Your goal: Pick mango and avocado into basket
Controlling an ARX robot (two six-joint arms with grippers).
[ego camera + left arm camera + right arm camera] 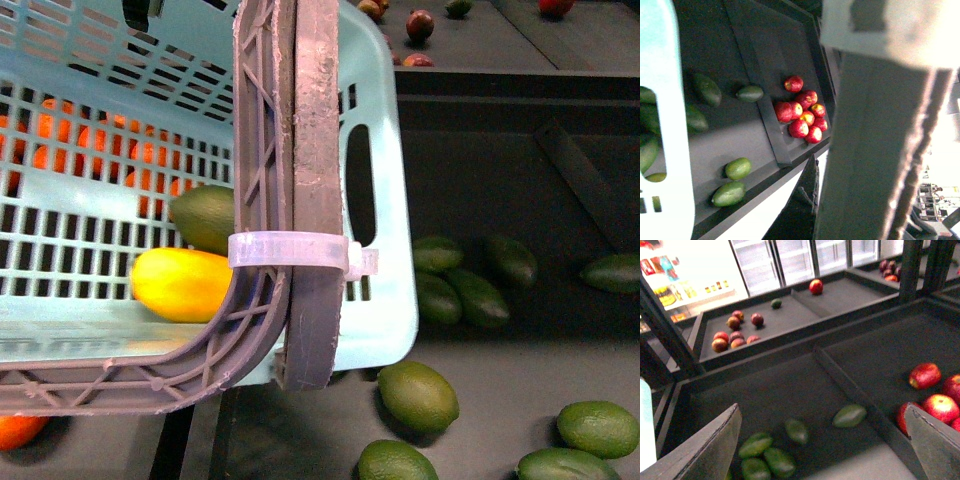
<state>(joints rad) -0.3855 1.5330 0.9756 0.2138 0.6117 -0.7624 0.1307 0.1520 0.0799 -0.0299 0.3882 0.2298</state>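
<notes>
Both picks judged done: smooth yellow oblong mango (182, 283) and dark green oval avocado (205, 217) inside light blue slotted plastic basket (385, 300); right gripper (822, 447) wide, empty; left jaws untellable; next, likely only withdrawal.

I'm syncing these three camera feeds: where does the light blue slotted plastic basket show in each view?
Front view: the light blue slotted plastic basket fills the left and centre.
Left wrist view: its wall runs along the left edge.
Right wrist view: a pale sliver at the left edge, possibly it.
Shared landmark: the loose green avocados.
</notes>
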